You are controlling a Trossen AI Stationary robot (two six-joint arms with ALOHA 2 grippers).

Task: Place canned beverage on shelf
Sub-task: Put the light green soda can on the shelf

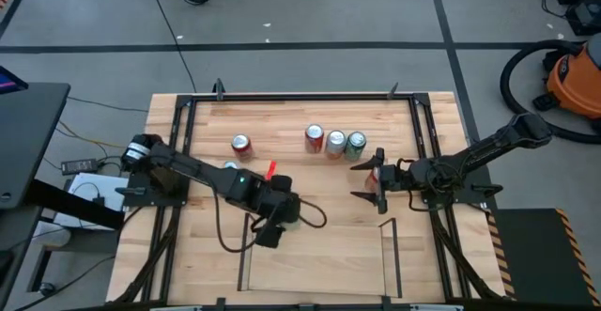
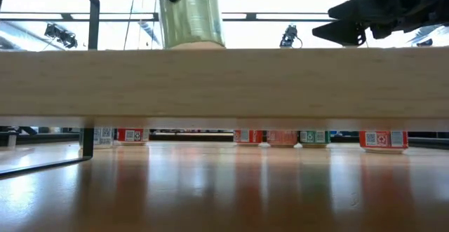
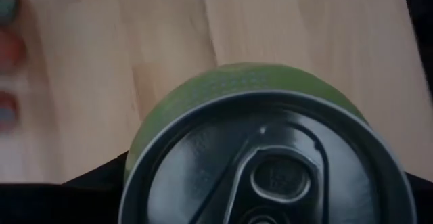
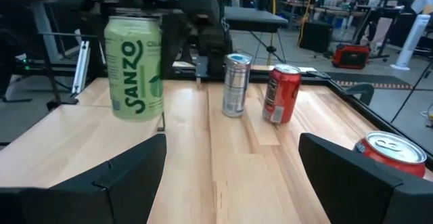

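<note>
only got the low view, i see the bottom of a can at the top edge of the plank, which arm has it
Observer: The left one. In the high view the left pincer is over the left end of the shelf.
Operator: what can is it
Observer: In the right wrist view it is a green can marked Sanzo, standing upright.
Operator: right arm busy?
Observer: No. The right pincer is open and empty. It hovers near the shelf's right end and faces the green can.
Operator: other cans near it?
Observer: A row of three cans stands farther back on the table, with a lone red can to their left.
</note>
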